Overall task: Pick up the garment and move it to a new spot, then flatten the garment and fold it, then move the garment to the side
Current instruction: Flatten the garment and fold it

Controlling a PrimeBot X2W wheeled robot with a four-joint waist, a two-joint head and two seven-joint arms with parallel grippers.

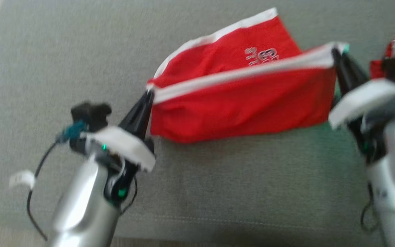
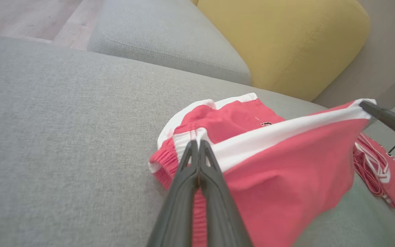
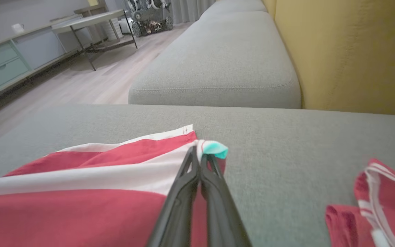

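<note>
My left end effector (image 1: 148,92) and right end effector (image 1: 335,54) clamped the red shorts (image 1: 238,106), stretching the edge taut for folding.

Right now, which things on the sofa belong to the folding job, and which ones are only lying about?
For the job: red garment with white trim, held at two corners by the left gripper and the right gripper; grey sofa seat beneath.
Lying about: second red garment at the right; yellow cushion.

Garment (image 1: 238,113) – matt red cloth; sofa (image 1: 218,192) – coarse grey weave.
</note>
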